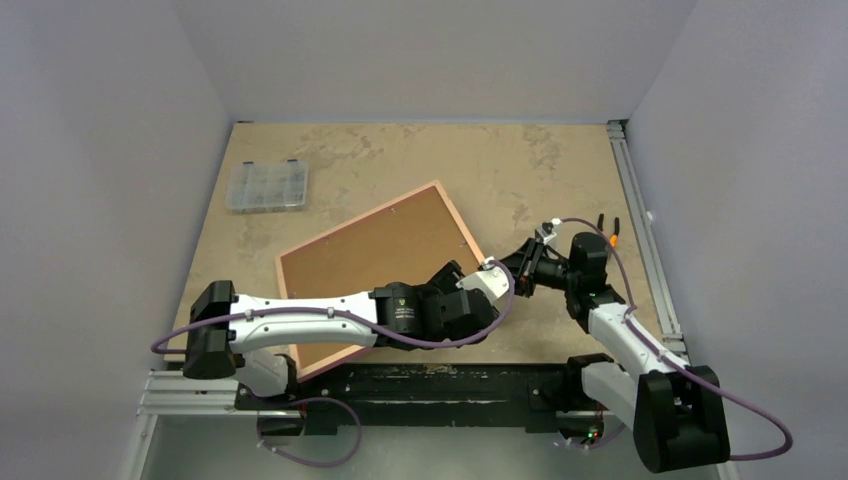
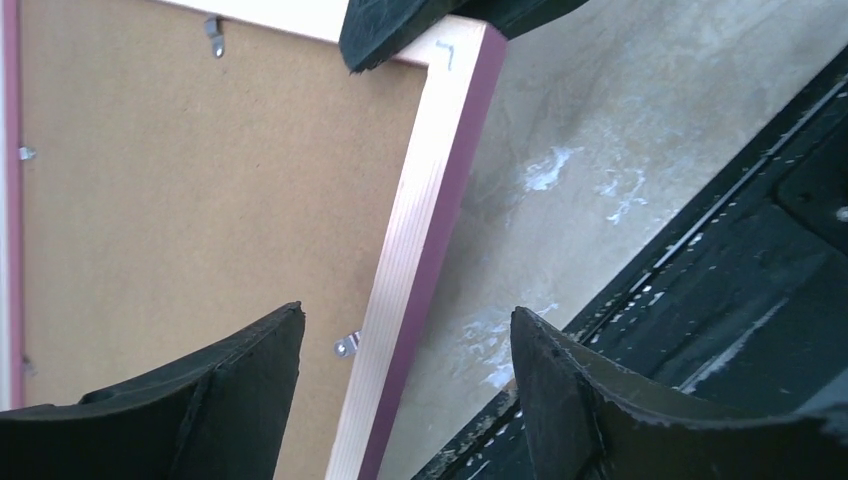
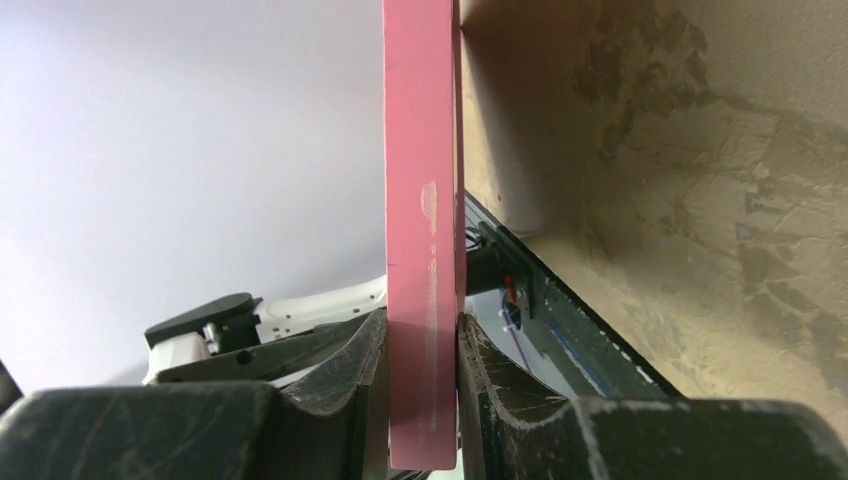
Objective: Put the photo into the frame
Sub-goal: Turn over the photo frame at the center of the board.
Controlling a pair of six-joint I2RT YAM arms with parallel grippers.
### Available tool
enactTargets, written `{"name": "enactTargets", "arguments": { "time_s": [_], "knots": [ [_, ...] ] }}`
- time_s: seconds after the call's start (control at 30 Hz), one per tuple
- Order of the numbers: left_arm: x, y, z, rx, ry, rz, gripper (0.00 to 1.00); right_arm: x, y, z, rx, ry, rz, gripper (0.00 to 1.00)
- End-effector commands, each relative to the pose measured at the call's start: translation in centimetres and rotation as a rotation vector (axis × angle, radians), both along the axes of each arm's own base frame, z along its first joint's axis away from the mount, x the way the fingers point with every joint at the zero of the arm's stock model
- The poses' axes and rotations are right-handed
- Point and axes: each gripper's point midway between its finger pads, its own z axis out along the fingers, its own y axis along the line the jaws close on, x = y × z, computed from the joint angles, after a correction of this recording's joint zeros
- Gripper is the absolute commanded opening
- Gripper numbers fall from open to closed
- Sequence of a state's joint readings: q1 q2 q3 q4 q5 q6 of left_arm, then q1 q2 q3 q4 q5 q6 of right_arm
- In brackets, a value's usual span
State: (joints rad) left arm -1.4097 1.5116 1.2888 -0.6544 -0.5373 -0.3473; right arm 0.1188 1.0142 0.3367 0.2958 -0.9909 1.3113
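Two grips: right end effector (image 3: pixel 422 350) pinches the thin, likely rigid rail of the frame (image 1: pixel 357 221); left end effector (image 2: pixel 408 335) gapes wide.

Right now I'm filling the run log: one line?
left gripper open over frame | right gripper shut on frame | photo unseen

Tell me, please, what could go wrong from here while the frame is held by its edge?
1. The right jaws pinch only the thin rim of the frame near one corner, while the left jaws stand open astride that rim; the frame may pivot or slip.
2. The backing board faces up, metal tabs seemingly holding it; forcing it could bend them.
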Motion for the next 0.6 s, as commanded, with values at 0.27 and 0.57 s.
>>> {"name": "enactTargets", "arguments": {
  "time_s": [0.27,0.57],
  "knots": [
    [2.3,2.9,-0.9,0.278,-0.248,0.164,0.7,1.0,0.0,5.8,0.112,0.003,-0.071,0.0],
    [3.6,4.8,0.2,0.402,-0.399,0.328,0.53,0.4,-0.1,5.5,0.116,0.011,-0.075,0.0]
  ]
}}
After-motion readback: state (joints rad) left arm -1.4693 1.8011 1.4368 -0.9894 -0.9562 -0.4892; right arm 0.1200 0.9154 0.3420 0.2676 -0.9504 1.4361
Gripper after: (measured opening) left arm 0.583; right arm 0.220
